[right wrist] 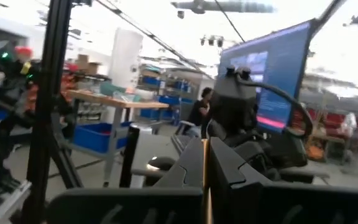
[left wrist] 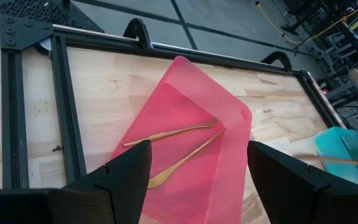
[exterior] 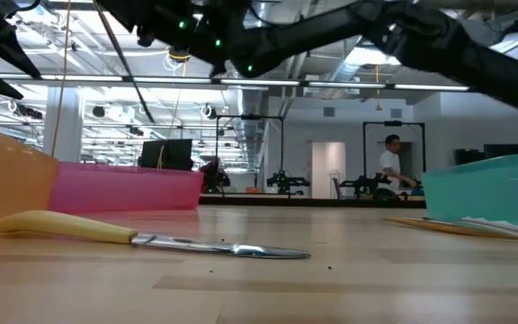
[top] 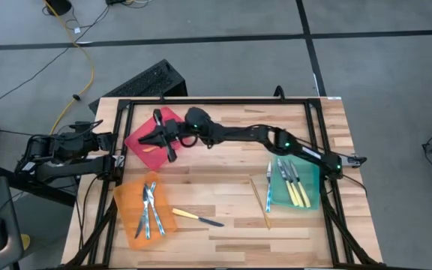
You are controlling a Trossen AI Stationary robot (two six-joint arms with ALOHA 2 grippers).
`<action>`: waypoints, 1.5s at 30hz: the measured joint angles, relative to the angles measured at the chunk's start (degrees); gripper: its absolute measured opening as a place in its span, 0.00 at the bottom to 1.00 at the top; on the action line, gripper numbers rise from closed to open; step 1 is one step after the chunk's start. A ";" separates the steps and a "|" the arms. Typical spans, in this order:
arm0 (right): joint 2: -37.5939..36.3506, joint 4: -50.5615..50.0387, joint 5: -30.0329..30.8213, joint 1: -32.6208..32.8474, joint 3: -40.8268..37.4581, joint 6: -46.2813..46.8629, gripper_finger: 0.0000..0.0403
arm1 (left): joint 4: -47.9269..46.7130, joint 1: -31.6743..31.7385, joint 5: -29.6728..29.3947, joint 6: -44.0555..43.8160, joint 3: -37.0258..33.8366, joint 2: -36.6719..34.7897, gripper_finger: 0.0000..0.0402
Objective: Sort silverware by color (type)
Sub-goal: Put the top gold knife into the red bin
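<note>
Reaching across over the red bin (top: 142,144) with the right gripper (top: 161,136) pinched on a slim gold piece (right wrist: 205,208) (seen edge-on, shiny), with the left gripper (left wrist: 197,171) spread wide at the table's edge.

The high view looks straight down on the whole worktop (top: 223,142). The low view sits at board level, facing across into the room. The left wrist camera looks down close on the red bin (left wrist: 191,143), shared with both table views. The right wrist camera faces level into the room.
</note>
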 joint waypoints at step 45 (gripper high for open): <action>5.40 -8.42 -8.43 -5.51 -3.28 -18.84 0.07 | 0.02 0.00 0.28 0.57 0.00 0.00 0.61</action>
